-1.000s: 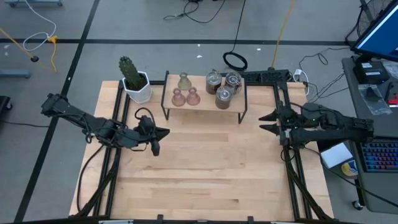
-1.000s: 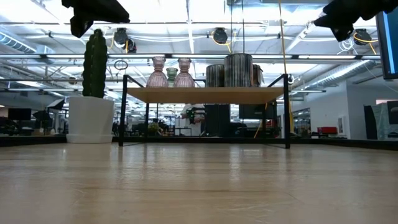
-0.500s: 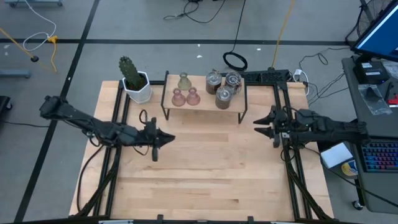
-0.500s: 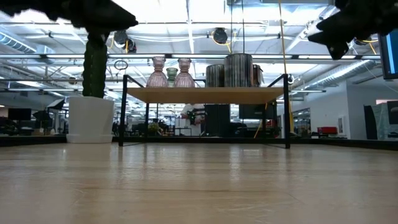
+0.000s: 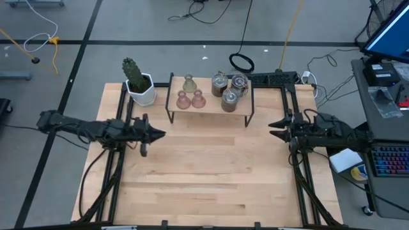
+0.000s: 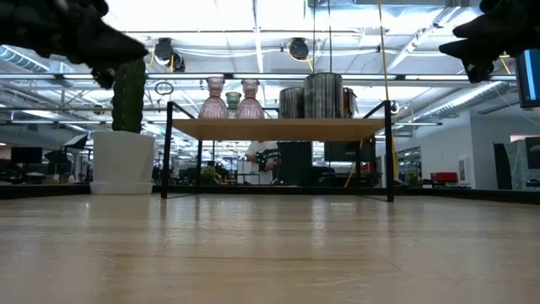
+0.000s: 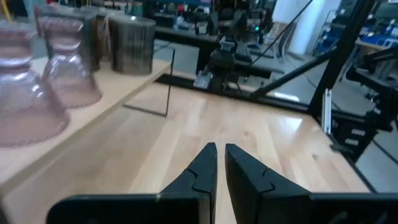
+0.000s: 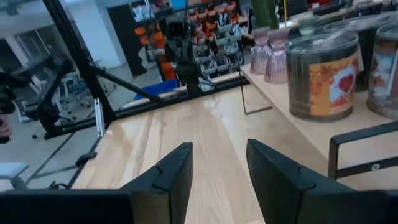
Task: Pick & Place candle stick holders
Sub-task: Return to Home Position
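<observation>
Several candle stick holders stand on their bases on a small wooden shelf at the table's far side. There are two pink ones, a pale green one and three silvery ones. My left gripper hovers shut over the table's left part, pointing level toward the right, in front of the shelf's left end. My right gripper hovers open at the right, pointing left, with nothing between its fingers. Both are clear of the shelf.
A cactus in a white pot stands left of the shelf at the far left corner. The shelf's black metal legs reach down to the tabletop. Bare wood stretches between the two grippers and toward the near edge.
My left gripper has drawn back toward the table's left edge, sunk lower and rolled, staying shut. My right gripper has also sunk a little and pulled back toward the right edge, still open. The holders have not moved.
</observation>
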`<state>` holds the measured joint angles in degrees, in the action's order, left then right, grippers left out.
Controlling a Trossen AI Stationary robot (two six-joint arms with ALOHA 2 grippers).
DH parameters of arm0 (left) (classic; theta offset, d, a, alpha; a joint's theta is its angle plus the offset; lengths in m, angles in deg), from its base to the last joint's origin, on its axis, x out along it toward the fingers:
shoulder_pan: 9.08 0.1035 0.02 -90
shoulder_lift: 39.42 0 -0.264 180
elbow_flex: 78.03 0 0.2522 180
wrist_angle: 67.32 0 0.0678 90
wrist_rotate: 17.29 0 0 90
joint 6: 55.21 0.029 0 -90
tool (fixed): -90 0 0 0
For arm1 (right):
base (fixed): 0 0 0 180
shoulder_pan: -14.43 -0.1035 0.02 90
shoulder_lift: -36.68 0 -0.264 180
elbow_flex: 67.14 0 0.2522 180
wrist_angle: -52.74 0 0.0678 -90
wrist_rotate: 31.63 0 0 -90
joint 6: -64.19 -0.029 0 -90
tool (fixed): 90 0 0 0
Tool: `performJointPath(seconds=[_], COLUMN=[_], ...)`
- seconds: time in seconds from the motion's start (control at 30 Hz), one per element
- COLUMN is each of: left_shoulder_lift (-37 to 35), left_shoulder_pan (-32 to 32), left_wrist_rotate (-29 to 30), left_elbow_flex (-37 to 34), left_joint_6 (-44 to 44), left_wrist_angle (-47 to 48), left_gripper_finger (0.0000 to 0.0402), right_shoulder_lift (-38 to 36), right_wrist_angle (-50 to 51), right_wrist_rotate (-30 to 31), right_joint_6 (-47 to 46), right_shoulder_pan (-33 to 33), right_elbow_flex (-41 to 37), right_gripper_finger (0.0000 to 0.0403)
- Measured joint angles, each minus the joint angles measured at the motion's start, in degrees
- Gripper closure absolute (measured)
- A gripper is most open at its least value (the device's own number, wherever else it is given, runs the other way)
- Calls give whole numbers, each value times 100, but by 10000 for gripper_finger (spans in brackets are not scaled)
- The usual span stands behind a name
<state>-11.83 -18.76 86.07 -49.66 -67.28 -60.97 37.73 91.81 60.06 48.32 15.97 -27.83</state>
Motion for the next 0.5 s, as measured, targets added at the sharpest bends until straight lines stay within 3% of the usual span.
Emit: performJointPath(seconds=[0.1,0.27,0.5], left_shoulder_lift=[-644,-1226,-1254], left_shoulder_pan=[-48,-275,-549], left_wrist_rotate=[18,388,796], left_elbow_flex=[-2,-12,-767], left_joint_6=[-20,247,368], left_wrist_angle=[691,1043,43], left_gripper_finger=[369,369,369], right_shoulder_lift=[-91,-5,-3], right_wrist_angle=[10,-74,-1440], right_wrist_rotate=[16,161,151], right_joint_6=[33,-42,-418], right_shoulder_pan=[0,-2,0], right_elbow_flex=[11,-331,-1533], right_gripper_finger=[259,259,259])
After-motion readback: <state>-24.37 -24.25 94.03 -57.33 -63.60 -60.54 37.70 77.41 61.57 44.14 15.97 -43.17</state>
